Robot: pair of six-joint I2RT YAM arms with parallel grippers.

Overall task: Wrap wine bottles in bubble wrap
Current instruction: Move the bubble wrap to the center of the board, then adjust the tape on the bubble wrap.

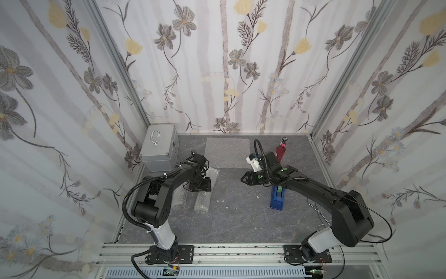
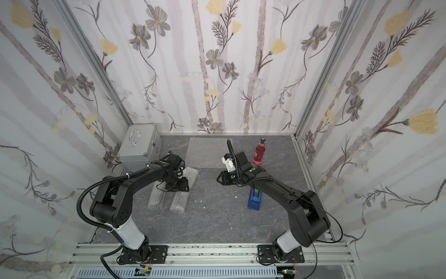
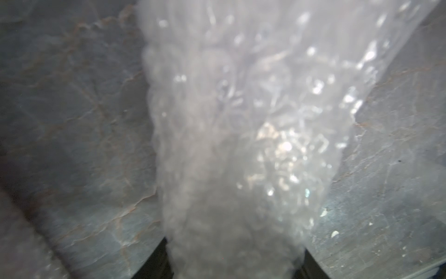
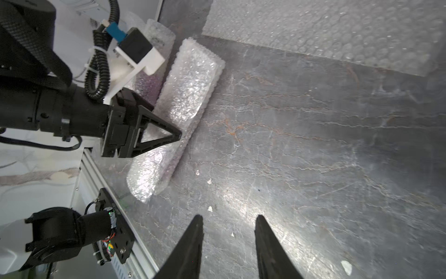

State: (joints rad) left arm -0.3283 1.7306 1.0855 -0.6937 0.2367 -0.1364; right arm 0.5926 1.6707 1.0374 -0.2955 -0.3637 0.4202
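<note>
Two bubble wrap rolls lie side by side at the left. My left gripper [image 1: 201,187] [image 3: 235,248] is shut on the nearer wrapped bottle [image 2: 179,203] [image 4: 190,96] [image 3: 241,120], one finger on each side. The roll beyond it [image 2: 156,199] [image 4: 154,72] shows purple liquid through the wrap. A red-pink wine bottle [image 1: 282,149] [image 2: 260,151] stands upright and bare at the back right. A flat bubble wrap sheet [image 1: 226,152] [image 4: 337,31] lies at the back centre. My right gripper [image 1: 242,180] [image 4: 229,217] hovers open over the table's middle, holding nothing.
A silver metal case [image 1: 159,147] [image 2: 138,145] stands in the back left corner. A blue tape dispenser [image 1: 277,198] [image 2: 254,199] sits under my right arm. Small white scraps [image 4: 210,209] dot the grey stone-patterned table [image 1: 236,217]. Floral walls close in three sides.
</note>
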